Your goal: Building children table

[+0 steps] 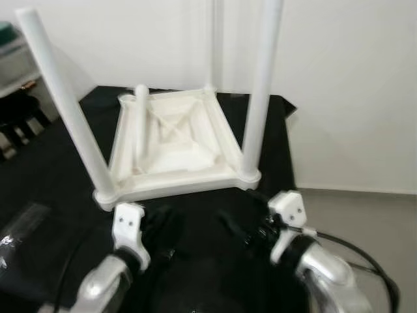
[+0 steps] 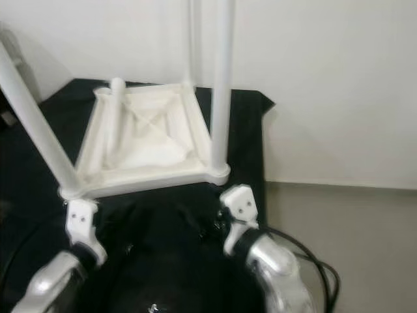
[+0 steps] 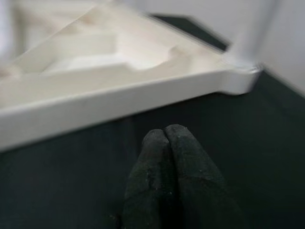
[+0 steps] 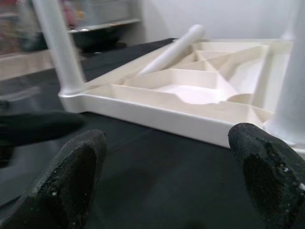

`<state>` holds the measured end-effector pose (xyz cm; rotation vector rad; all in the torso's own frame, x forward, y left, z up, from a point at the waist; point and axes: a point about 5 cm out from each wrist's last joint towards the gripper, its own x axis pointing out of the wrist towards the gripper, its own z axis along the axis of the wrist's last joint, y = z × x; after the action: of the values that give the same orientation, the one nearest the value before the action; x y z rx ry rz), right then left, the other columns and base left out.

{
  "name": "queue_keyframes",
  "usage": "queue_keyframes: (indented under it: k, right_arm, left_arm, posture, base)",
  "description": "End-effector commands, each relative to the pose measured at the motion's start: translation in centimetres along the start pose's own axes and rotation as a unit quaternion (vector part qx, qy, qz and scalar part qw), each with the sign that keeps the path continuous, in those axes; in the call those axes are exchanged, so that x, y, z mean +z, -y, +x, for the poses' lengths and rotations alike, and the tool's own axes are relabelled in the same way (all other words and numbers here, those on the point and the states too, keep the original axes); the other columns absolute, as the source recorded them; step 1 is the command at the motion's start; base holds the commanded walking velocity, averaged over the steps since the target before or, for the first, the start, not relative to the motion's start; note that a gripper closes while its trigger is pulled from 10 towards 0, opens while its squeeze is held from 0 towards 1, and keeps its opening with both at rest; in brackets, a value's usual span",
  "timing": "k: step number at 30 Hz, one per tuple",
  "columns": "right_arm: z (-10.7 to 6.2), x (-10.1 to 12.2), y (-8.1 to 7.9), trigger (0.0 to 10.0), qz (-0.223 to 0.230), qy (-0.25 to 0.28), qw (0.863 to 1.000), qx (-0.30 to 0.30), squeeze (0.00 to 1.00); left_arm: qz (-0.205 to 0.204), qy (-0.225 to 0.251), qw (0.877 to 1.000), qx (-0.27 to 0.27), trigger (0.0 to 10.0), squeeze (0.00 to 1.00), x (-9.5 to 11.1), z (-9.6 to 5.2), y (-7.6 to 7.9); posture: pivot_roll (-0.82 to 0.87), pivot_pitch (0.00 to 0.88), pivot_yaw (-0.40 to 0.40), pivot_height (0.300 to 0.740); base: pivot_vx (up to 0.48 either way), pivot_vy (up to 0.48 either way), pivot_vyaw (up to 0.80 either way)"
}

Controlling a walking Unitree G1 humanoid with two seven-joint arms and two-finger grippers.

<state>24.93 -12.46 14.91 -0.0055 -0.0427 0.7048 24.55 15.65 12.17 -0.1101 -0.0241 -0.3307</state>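
Two silver, rounded forearms end in white wrist blocks, each marked with small dark screw holes. The left tool and right tool carry long black fingers with a grainy, rubbery surface. A black cable loops off the right arm toward 5 o'clock.

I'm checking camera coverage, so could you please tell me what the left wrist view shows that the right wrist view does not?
Left wrist view: the left hand with its two black fingers pressed shut, pointing at the tabletop's rim near one corner leg.

Right wrist view: the right hand with fingers spread wide, a loose leg lying tilted inside the frame, and a blurred shelf in the background.

Both: the white upturned tabletop with its ribbed underside, resting on black cloth, with upright legs at the corners.
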Motion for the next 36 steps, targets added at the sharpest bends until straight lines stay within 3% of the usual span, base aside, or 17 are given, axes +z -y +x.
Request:
queue_keyframes:
  k: [1, 19, 25, 27, 29, 33, 36]
  right_arm:
    - [-0.1, -0.1, 0.2, 10.0, -0.004, -0.002, 1.000, -0.009, 0.00]
    - [0.6, -0.5, 2.8, 10.0, -0.034, -0.033, 0.990, -0.132, 0.00]
    - [0.9, -0.1, 4.0, 10.0, -0.081, -0.045, 0.975, -0.204, 0.00]
    - [0.8, 0.1, 4.7, 10.0, -0.088, -0.044, 0.960, -0.261, 0.00]
    - [0.8, 0.1, 4.7, 10.0, -0.088, -0.044, 0.960, -0.261, 0.00]
    - [0.5, 0.0, 4.8, 10.0, -0.093, -0.039, 0.953, -0.286, 0.00]
    - [0.8, -0.2, 4.8, 10.0, -0.090, -0.039, 0.955, -0.279, 0.00]
  left_arm:
    - [0.002, -0.001, 1.000, -0.003, 10.0, 0.00, 0.1, 0.0, 0.0]
    - [-0.002, 0.004, 1.000, -0.005, 10.0, 0.00, 0.4, 0.3, 0.0]
    - [0.011, 0.007, 1.000, -0.011, 10.0, 0.00, 0.9, 0.5, 0.4]
    - [0.017, 0.007, 1.000, 0.012, 10.0, 0.00, 1.1, 0.6, 0.5]
    - [0.017, 0.007, 1.000, 0.012, 10.0, 0.00, 1.1, 0.6, 0.5]
    - [0.015, -0.014, 0.997, 0.079, 10.0, 0.00, 0.6, 0.1, -0.3]
    - [0.033, -0.014, 0.996, 0.080, 10.0, 0.00, 0.4, 0.4, -0.3]
  posture:
    - [-0.05, 0.123, 0.034, 0.740]
    - [-0.05, 0.136, 0.029, 0.740]
    - [-0.05, 0.138, 0.025, 0.740]
    - [-0.05, 0.138, 0.028, 0.740]
    - [-0.05, 0.138, 0.028, 0.740]
    - [-0.04, 0.139, 0.028, 0.740]
    - [-0.04, 0.137, 0.028, 0.740]
  base:
    - [0.000, -0.480, 0.00]
    - [0.000, -0.480, 0.00]
    - [0.000, -0.480, 0.00]
    - [0.000, -0.480, 0.00]
    - [0.000, -0.480, 0.00]
    - [0.000, -0.427, 0.00]
    - [0.000, 0.000, 0.00]
